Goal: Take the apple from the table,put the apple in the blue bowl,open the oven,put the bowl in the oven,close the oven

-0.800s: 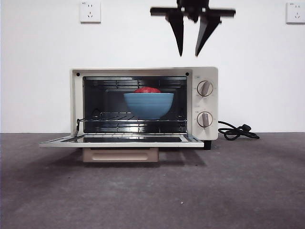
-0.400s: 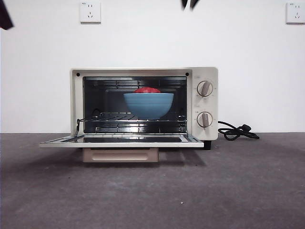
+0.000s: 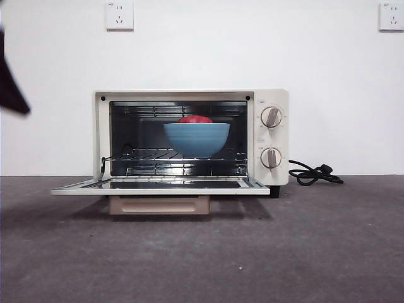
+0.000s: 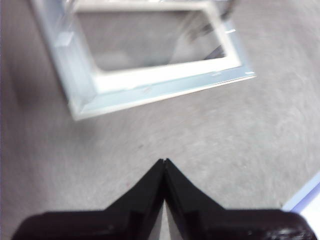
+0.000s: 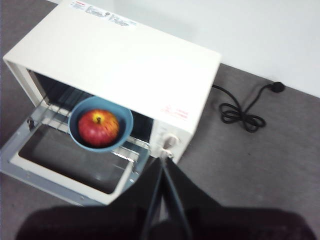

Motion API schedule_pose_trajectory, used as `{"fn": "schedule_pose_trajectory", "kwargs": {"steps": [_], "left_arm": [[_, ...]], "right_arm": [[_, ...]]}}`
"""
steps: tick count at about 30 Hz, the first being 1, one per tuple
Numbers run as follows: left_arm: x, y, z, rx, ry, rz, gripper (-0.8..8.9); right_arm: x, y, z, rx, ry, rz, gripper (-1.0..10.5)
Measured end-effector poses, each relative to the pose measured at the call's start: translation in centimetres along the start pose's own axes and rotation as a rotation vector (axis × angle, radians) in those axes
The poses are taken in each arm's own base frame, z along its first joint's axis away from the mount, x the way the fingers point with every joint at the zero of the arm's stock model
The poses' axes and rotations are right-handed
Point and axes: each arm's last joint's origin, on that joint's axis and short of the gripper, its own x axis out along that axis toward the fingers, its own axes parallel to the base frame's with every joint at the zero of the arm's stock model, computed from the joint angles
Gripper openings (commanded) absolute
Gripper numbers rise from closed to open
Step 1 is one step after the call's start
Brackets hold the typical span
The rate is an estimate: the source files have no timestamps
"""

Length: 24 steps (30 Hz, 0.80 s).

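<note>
our left hand [image 4: 164, 162] hangs over the bare table [image 4: 225, 135], its two black jaws pressed together and grasping nothing, just in front of the oven's lowered door [image 4: 150, 85]. our right hand [image 5: 164, 159] is clenched too, jaws touching and empty, high above the right front corner of the oven [image 5: 125, 60]. in the front view a dark shape [image 3: 9, 85] shows at the left edge; it belongs to our left arm. the oven stands open, its door folded down flat. the blue bowl [image 3: 197, 139] sits on the wire rack [image 3: 145, 154] inside the oven, and the apple [image 3: 194, 118] rests in the bowl, red with a yellowish patch. a black cord [image 3: 314, 173] lies coiled on the table to the oven's right.
</note>
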Motion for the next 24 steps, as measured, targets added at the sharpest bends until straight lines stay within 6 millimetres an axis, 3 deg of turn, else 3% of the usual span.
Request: {"fn": "schedule_pose_trajectory", "kwargs": {"steps": [4, 9, 13, 19, 24], "left_arm": [[2.2, 2.4, -0.9, -0.109, 0.025, -0.041, -0.08], [4.3, 4.0, -0.9, -0.175, 0.084, -0.043, -0.08], [5.9, 5.1, -1.1, -0.220, 0.128, -0.040, -0.08], [7.4, 6.3, -0.6, -0.249, 0.100, -0.042, -0.08], [8.1, 6.8, -0.4, -0.281, 0.083, -0.046, -0.08]], "right_arm": [[-1.8, -0.8, -1.9, -0.014, 0.010, -0.049, -0.1], [-2.9, -1.3, -4.8, -0.038, 0.049, -0.099, -0.1], [-4.2, -1.8, -7.3, -0.019, -0.026, -0.099, -0.1], [-5.9, -2.3, -11.9, -0.004, -0.074, -0.097, -0.1], [-6.2, -2.5, -14.5, -0.003, -0.073, -0.097, -0.1]]}}
